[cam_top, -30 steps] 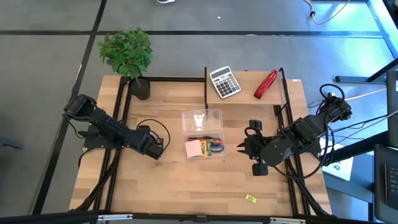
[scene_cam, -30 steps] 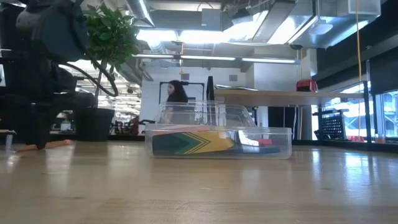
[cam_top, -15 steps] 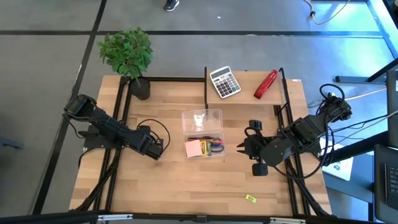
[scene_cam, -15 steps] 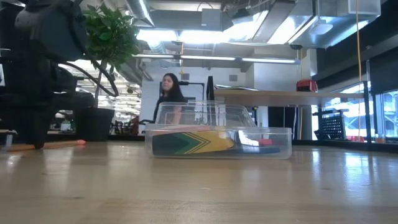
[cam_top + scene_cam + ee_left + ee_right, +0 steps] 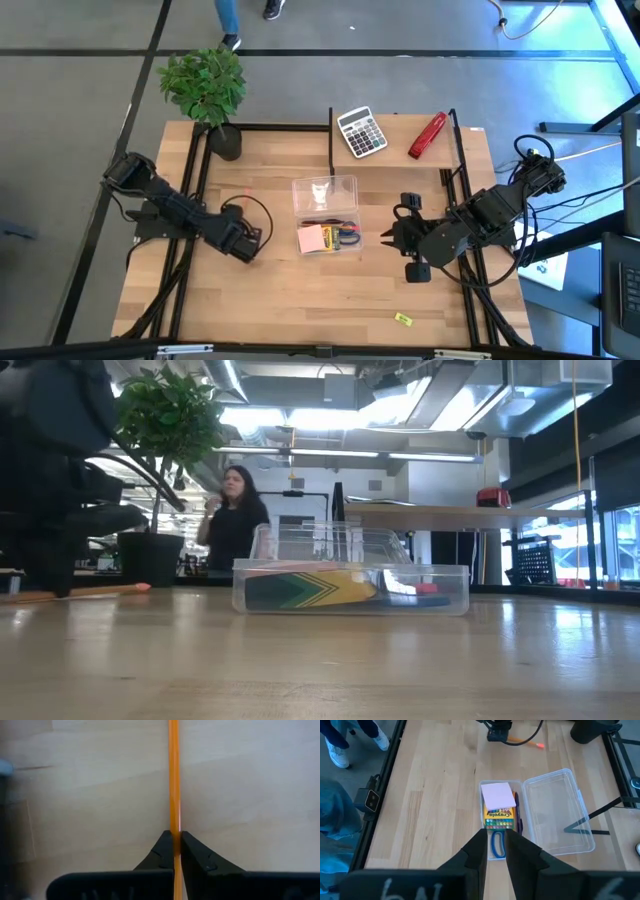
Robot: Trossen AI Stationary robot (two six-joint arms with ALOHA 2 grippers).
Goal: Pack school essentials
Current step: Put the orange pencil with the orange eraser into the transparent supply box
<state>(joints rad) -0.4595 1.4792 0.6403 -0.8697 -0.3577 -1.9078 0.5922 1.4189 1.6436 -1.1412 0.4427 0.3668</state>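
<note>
Left of centre in the overhead shot, the left gripper [image 5: 248, 243] is down at the tabletop and its fingers have just snapped shut on the orange pencil [image 5: 173, 775]. A second ago they were a touch apart, and now the wrist camera shows the two tips pinched right onto the shaft, with the pencil running straight away across the wood. In the table-level view the pencil [image 5: 95, 591] is lying flat at the far left with its pink eraser end poking toward the middle, so I'd say it's gripped but not lifted yet. That means the grab part looks done, and what's left is carrying it over to the clear box [image 5: 352, 252] in the middle of the frame. That box already has the pink note pad [image 5: 312, 238], the crayon box [image 5: 499, 816] and the blue scissors [image 5: 497, 843] inside, with its lid [image 5: 325, 194] flipped open behind it. The right gripper [image 5: 391, 237] is parked just right of the box, holding nothing, fingers close together with a narrow gap. There's also a little yellow piece [image 5: 403, 319] sitting alone near the bottom edge, lower right, not packed yet. A person [image 5: 232, 520] is walking past in the background.
</note>
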